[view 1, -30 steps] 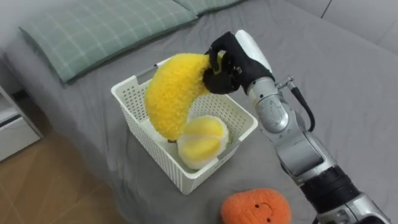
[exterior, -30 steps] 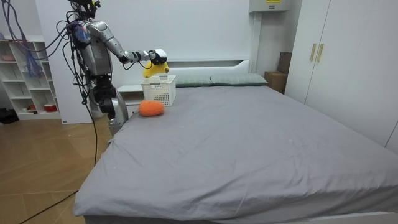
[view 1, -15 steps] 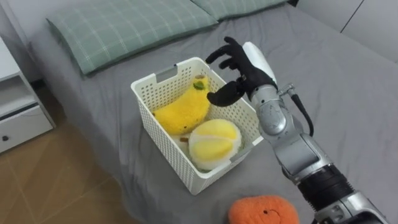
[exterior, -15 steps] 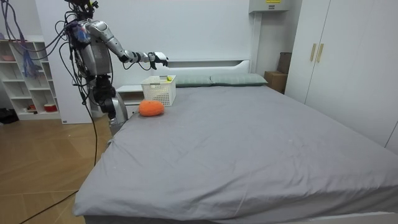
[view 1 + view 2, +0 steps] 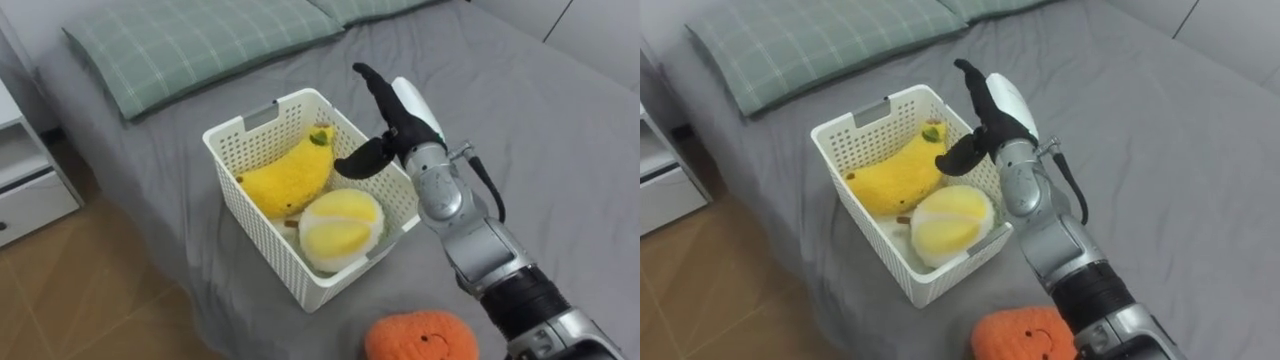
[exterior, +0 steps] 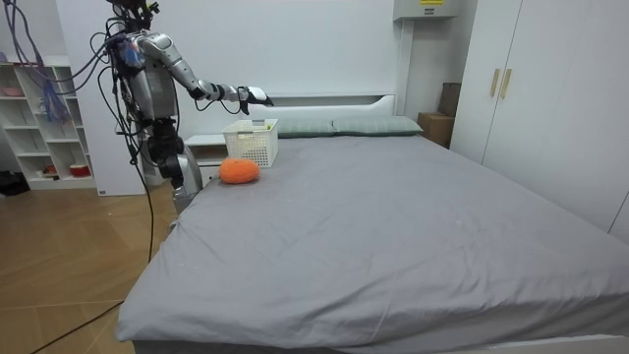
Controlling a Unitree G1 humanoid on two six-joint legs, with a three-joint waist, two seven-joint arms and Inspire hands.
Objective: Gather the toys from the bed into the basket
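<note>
Banana toy (image 5: 285, 180), fuzzy yellow, in white basket (image 5: 262, 252); right hand (image 5: 398, 122) fingers (image 5: 366, 77) spread, empty.

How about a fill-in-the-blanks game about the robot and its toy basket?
The white basket holds a banana toy and a round toy, both coloured ____.
The toy lying on the bed outside the basket is coloured ____.
The right hand above the basket holds nothing; its fingers are ____.
Missing words: yellow; orange; open.
</note>
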